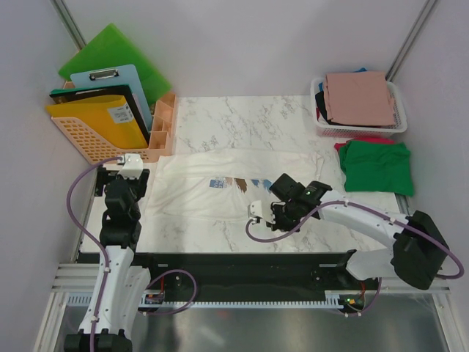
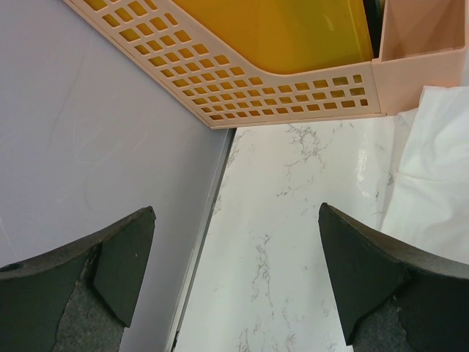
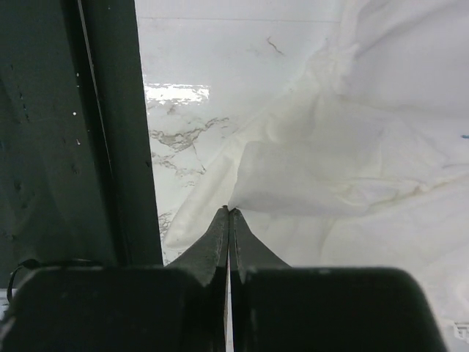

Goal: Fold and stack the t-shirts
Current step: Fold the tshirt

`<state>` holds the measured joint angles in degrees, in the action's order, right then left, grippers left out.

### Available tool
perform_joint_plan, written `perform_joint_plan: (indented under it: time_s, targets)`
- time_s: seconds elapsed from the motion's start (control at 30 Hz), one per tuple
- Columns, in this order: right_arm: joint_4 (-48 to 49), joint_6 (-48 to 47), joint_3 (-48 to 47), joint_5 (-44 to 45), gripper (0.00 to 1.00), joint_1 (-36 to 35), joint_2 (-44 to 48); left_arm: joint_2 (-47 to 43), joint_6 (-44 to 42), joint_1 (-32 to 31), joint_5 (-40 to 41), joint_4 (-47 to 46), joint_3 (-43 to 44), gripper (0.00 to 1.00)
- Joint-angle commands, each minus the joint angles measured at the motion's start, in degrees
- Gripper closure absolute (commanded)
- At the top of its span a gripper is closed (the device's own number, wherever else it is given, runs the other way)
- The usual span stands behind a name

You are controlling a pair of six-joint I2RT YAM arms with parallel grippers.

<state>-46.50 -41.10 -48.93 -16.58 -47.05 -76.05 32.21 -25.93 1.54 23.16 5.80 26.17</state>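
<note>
The cream-white t-shirt (image 1: 190, 192) lies spread flat across the middle of the table (image 1: 242, 117), stopping short of both the left and right edges, with its chest print facing up. It's soft, light cloth that will sag and drag rather than keep its shape, so it's best taken by the hem or a corner, one hold at each end.

The right gripper (image 3: 231, 213) is down at the shirt's near edge. Its fingers are pressed tight together, and a raised fold of the cloth looks nipped at their very tips.

Over at the table's left edge, the left gripper (image 2: 234, 220) hangs above bare marble with its fingers spread wide and nothing between them.

By the right edge sits a folded green t-shirt (image 1: 377, 169). In the far right corner, a dusty-pink t-shirt (image 1: 359, 99) tops the white basket (image 1: 401, 110).
</note>
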Motion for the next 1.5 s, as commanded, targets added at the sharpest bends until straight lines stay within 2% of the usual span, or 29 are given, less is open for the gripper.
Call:
perform_joint_plan:
  time_s: [0.0, 0.2, 0.33, 0.43, 0.5, 0.57, 0.67, 0.97, 1.27, 1.47]
  targets:
    - [-2.1, 0.7, -2.8, 1.7, 1.00, -0.2, 5.6, -0.1, -1.1, 0.2, -1.4, -0.5, 0.3, 0.00]
    - [-3.6, -1.0, -1.2, 8.6, 1.00, 0.2, 9.8, -0.2, -1.1, 0.2, -1.6, -0.4, 0.3, 0.00]
    - [-3.5, -2.1, 0.9, 9.9, 1.00, 0.8, 9.4, -0.2, -1.2, 0.3, -1.7, -0.1, 0.3, 0.00]
    - [-3.7, -2.0, 1.6, 9.8, 0.57, 0.8, 8.9, -0.3, -1.2, 0.2, -1.8, 0.2, 0.3, 0.00]
    - [-3.6, -2.0, 1.9, 9.7, 0.35, 0.8, 9.2, -0.1, -1.3, 0.3, -2.0, 0.3, 0.3, 0.00]
    - [-3.5, -1.7, 1.8, 9.5, 0.29, 0.7, 9.5, -0.2, -1.3, 0.2, -2.1, 0.3, 0.3, 0.00]
    - [-3.6, -1.3, 1.7, 8.5, 0.26, 0.9, 9.9, 0.0, -1.3, 0.2, -2.3, 0.4, 0.4, 0.00]
    - [-3.9, -1.1, 3.6, 4.1, 0.27, 0.7, 9.3, 0.3, -1.3, 0.2, -2.5, 0.3, 0.5, 0.00]
    - [5.1, -0.6, 9.8, 4.0, 0.29, 0.7, 5.0, 0.5, -1.4, 0.2, -2.3, 0.3, 0.4, 0.00]
    - [10.3, -0.1, 9.6, 4.2, 0.31, 0.7, 0.9, 0.3, -1.5, 0.2, -2.5, 0.7, 0.4, 0.00]
